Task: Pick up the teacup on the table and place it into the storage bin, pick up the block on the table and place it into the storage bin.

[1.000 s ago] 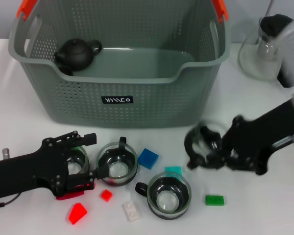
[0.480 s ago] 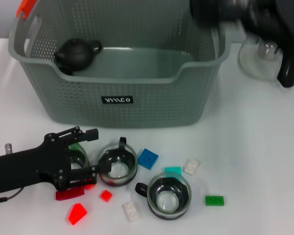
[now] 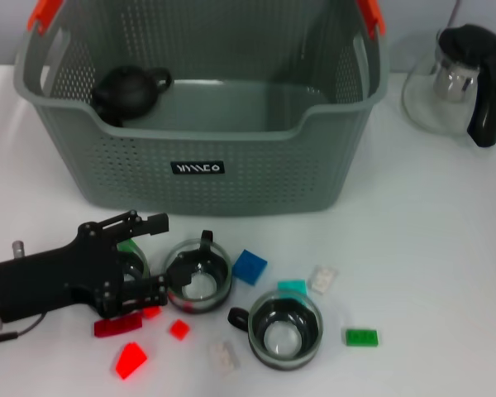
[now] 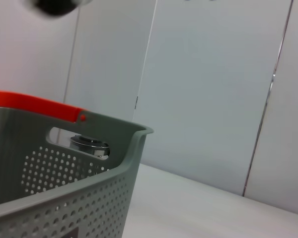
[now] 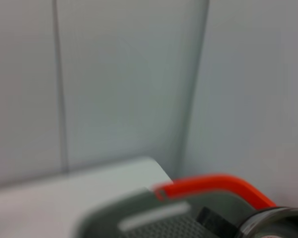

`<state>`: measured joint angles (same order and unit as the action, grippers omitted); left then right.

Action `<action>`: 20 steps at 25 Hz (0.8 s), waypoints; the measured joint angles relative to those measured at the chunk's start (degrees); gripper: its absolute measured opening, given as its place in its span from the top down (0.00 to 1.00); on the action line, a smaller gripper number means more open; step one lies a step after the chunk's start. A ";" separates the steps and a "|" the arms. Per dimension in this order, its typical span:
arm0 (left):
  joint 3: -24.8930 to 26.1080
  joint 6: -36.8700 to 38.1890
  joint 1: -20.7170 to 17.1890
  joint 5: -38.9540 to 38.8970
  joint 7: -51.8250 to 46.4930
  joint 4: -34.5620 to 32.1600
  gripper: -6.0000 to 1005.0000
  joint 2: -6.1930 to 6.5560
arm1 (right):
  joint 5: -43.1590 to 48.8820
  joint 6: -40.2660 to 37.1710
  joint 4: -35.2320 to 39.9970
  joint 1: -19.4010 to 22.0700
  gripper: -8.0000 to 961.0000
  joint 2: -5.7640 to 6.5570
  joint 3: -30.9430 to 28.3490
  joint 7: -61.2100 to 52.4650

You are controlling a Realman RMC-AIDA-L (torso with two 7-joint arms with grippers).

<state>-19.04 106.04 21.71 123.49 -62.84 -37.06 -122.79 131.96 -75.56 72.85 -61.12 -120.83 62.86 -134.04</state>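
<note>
The grey-green storage bin stands at the back of the table; its orange handle end fills part of the left wrist view. My left gripper lies low at the front left, open, with a glass teacup below its fingers. A second teacup sits just to its right and a third teacup farther right. Scattered blocks include a blue block, a teal block and a green block. My right gripper is out of the head view.
A black teapot sits in the bin's left rear corner. A glass pitcher with a black handle stands at the back right. Red blocks and white blocks lie near the cups. The right wrist view shows an orange handle end.
My right arm, carrying a teacup, rose from the table to above the bin's right rear corner and then left the head view. The left gripper stayed nearly still above a teacup.
</note>
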 joint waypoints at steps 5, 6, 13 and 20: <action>0.13 -0.52 -0.21 -0.11 0.00 0.29 0.17 -0.11 | 11.90 10.34 -13.52 -8.26 0.94 -0.26 12.10 -5.80; 0.14 -0.82 -0.26 -0.15 0.00 0.54 0.17 -0.14 | 12.39 11.62 -15.85 -9.35 0.94 -0.27 12.91 -5.84; 0.23 -1.71 -0.29 -0.23 0.21 2.05 0.17 -0.18 | 12.74 24.74 -38.89 -17.97 0.94 -0.19 15.97 -5.43; 0.23 -2.86 -0.21 -0.18 0.32 3.09 0.17 -0.17 | 11.00 31.31 -47.83 -19.17 0.94 -0.41 17.65 -4.99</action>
<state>-18.81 103.18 21.50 123.31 -62.52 -33.97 -122.96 142.96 -44.26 25.01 -80.29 -121.24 80.51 -139.03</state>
